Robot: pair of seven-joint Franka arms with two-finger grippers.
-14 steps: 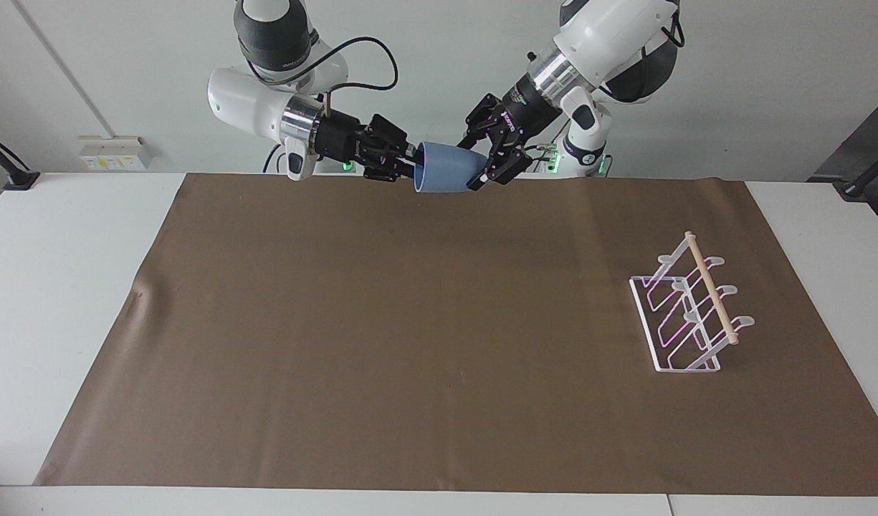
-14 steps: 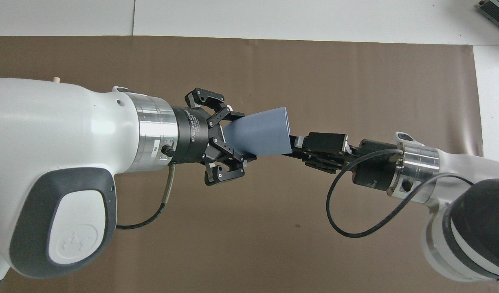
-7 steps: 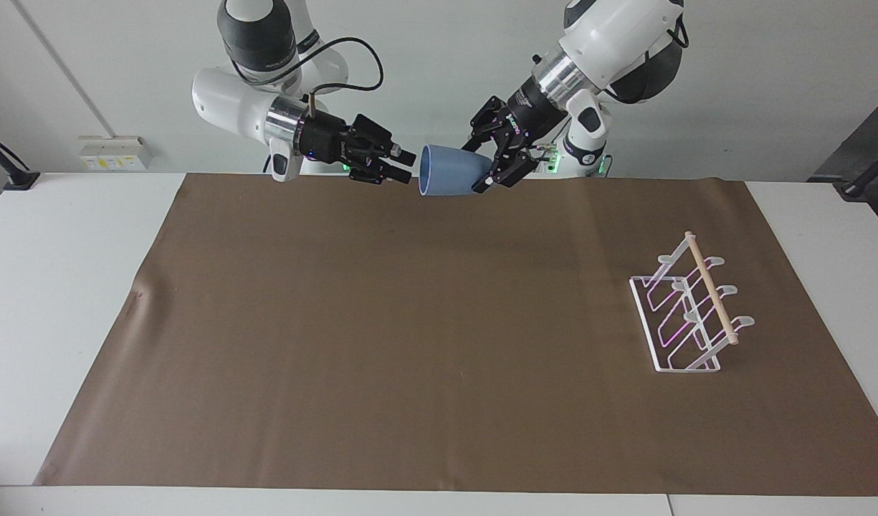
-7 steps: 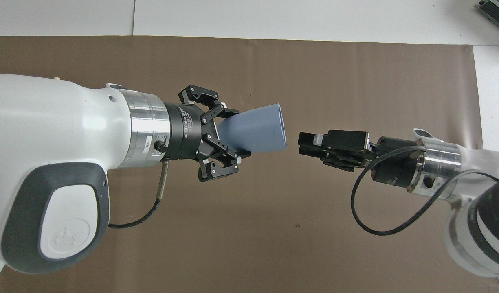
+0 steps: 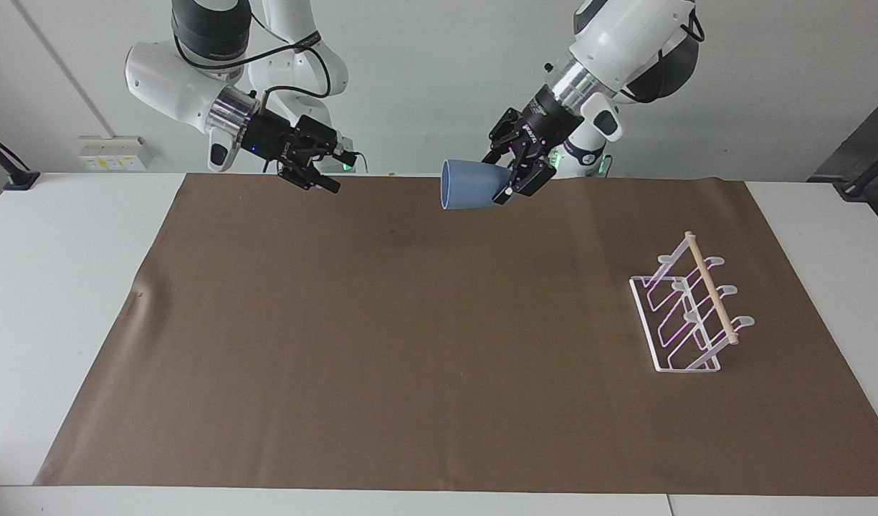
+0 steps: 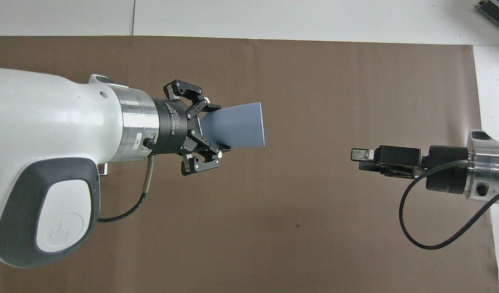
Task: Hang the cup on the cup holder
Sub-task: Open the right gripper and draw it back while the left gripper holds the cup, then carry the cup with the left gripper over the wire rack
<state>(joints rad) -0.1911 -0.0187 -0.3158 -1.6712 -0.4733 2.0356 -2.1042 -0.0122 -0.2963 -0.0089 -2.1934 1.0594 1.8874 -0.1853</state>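
The light blue cup [image 5: 471,185] [image 6: 237,130] hangs in the air on its side, mouth turned toward the right arm's end of the table. My left gripper [image 5: 510,179] [image 6: 218,128] is shut on its narrow base, high over the middle of the mat. My right gripper [image 5: 338,172] [image 6: 357,156] is well apart from the cup, open and with nothing in it. The white wire cup holder [image 5: 689,308] with its wooden dowel stands on the mat toward the left arm's end. In the overhead view the left arm covers it.
A brown mat [image 5: 410,344] [image 6: 314,81] covers most of the white table [image 5: 59,287]. Nothing else stands on it apart from the cup holder. A black cable loops from the right wrist [image 6: 420,228].
The right gripper has let go of the cup's rim, opened and pulled back toward its own end. The left gripper has carried the cup a little toward the left arm's end.
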